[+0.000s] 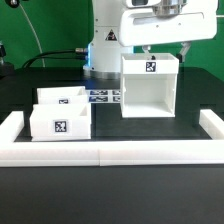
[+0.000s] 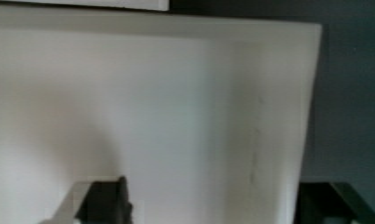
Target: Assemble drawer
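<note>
Item: two-finger gripper [image 1: 166, 49] on a white robot arm, poised astride the housing's upper edge on the exterior view's right. Its dark fingers [image 2: 109, 200] stand well apart, and nothing shows clamped between them. Directly beneath the gripper: large white plastic open-fronted box housing [image 1: 150, 92], upright on the black table [image 1: 130, 128], square black-and-white marker at its top front; in the wrist view its plain white panel [image 2: 184, 100] fills most of the frame. Below the gripper and just towards the exterior view's left of the housing: flat white marker board [image 1: 103, 97], lying on the table. Further towards the exterior view's left: two small white open-topped trays, rear tray [image 1: 62, 97] and front tray [image 1: 60, 123], touching or nearly so, the front one showing a marker. Farthest out: long white border rails [image 1: 110, 153] edging the table.
</note>
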You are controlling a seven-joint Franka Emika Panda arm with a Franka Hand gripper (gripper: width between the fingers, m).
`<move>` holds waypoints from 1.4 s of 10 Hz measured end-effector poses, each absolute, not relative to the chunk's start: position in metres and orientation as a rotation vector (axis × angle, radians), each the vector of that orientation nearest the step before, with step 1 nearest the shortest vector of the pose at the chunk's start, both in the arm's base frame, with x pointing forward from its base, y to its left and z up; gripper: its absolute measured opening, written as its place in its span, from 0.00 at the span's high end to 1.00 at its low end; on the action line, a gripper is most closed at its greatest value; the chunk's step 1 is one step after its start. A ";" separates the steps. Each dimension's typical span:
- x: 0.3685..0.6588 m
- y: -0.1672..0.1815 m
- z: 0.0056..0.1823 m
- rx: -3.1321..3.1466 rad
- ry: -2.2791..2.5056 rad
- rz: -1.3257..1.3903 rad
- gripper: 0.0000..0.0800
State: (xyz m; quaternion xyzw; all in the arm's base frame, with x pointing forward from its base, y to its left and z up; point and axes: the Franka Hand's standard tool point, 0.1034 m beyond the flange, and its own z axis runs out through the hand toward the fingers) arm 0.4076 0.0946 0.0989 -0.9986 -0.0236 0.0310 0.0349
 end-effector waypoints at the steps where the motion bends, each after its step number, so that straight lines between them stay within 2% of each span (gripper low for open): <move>1: 0.408 0.095 0.099 -3.069 -0.073 0.095 0.50; 2: 0.408 0.095 0.099 -3.069 -0.073 0.096 0.73; 3: 0.408 0.095 0.099 -3.069 -0.073 0.096 0.89; 4: 0.408 0.095 0.099 -3.069 -0.074 0.094 0.89; 5: 0.408 0.095 0.099 -3.069 -0.073 0.093 0.95; 11: 0.410 0.094 0.099 -3.068 -0.078 0.092 0.95; 14: 0.445 0.100 0.099 -3.052 -0.095 0.052 0.95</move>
